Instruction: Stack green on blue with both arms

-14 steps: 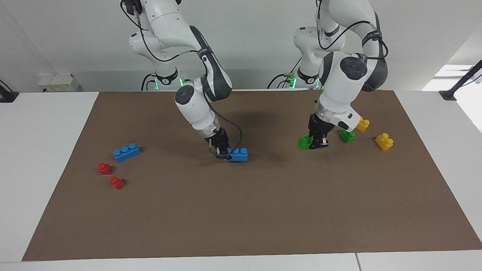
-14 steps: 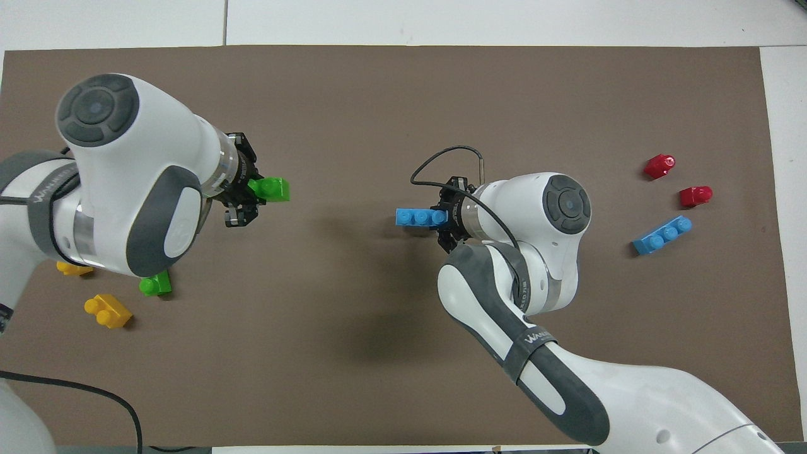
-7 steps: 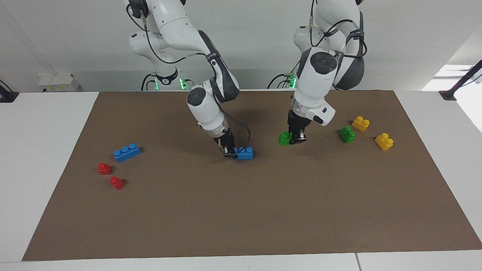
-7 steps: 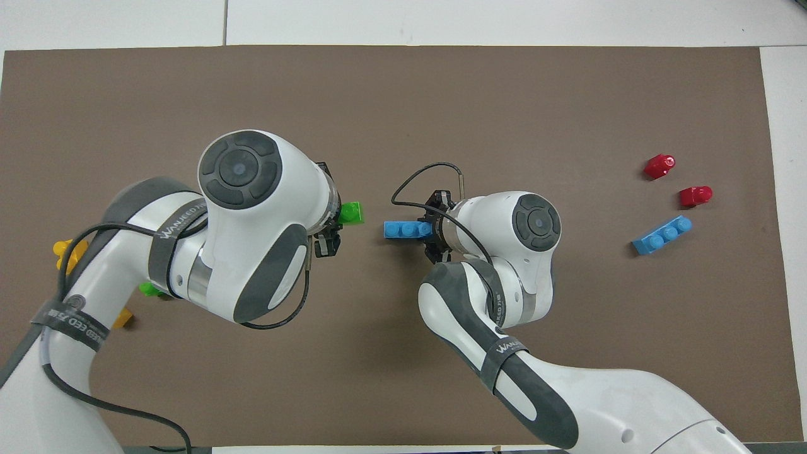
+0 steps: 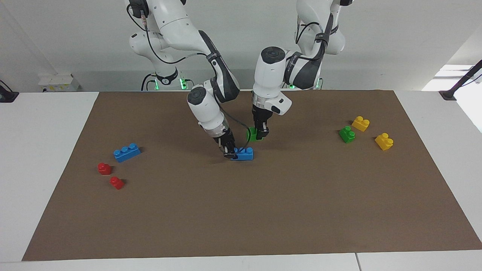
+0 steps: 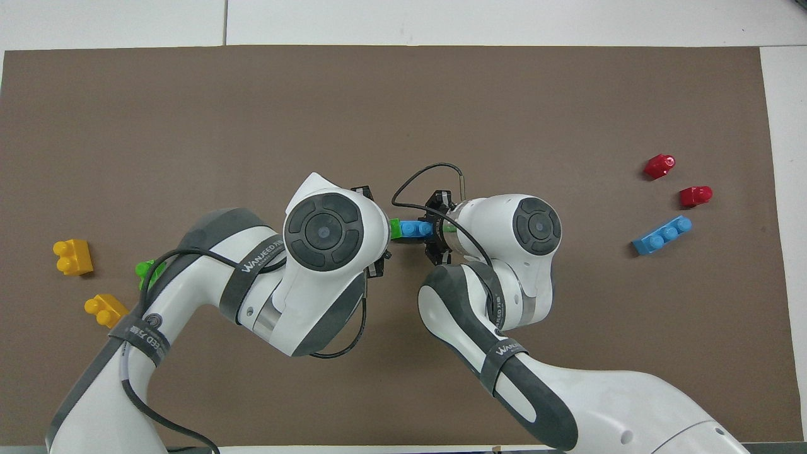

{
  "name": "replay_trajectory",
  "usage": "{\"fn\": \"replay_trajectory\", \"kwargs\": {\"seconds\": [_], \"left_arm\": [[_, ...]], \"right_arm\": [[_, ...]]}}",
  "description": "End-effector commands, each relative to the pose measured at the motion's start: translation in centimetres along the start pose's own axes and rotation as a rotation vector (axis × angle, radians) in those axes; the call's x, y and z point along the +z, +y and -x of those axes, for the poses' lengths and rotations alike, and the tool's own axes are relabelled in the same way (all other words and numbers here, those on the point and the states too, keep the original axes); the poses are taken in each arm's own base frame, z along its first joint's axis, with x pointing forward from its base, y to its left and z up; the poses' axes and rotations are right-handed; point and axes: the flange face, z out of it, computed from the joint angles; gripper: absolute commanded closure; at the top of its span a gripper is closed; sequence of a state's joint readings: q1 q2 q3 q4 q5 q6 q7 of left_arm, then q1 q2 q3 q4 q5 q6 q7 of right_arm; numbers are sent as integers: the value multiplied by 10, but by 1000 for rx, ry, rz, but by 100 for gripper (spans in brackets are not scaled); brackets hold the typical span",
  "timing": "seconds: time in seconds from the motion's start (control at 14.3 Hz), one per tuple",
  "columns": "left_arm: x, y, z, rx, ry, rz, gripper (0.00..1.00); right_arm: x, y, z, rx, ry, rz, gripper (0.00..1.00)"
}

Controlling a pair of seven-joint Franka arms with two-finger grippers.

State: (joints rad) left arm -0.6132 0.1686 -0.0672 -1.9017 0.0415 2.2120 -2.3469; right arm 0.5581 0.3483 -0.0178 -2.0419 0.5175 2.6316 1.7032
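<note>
My right gripper [image 5: 229,151] is shut on one end of a blue three-stud brick [image 5: 244,153] and holds it low at the brown mat [image 5: 263,210] near the middle. In the overhead view this blue brick [image 6: 414,228] sticks out of the right gripper [image 6: 436,229] toward the left arm's end. My left gripper [image 5: 260,135] is shut on a green two-stud brick [image 5: 252,134], held in the air well above the blue brick's free end. In the overhead view only a sliver of that green brick [image 6: 396,228] shows, past the left wrist.
A second green brick [image 5: 347,134] and two yellow bricks [image 5: 360,123] [image 5: 384,141] lie at the left arm's end of the mat. A second blue brick [image 5: 127,152] and two red bricks [image 5: 104,168] [image 5: 116,183] lie at the right arm's end.
My left gripper has carried the green brick from the left arm's end to well above the held blue brick. My right gripper has shifted the blue brick slightly toward the middle.
</note>
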Motion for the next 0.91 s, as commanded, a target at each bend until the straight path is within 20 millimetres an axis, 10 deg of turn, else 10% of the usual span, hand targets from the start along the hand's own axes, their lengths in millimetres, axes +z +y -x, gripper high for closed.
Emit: {"fn": "replay_trajectory", "kwargs": {"seconds": [0.0,0.84], "left_arm": [[11,-4,7,-26,4,44,100],[66,-10,28,-40,33,90,100]], "right_arm": [[7,4,-12,-4,14,-29,100],[9,6,-15,-16,18,-25,100]]}}
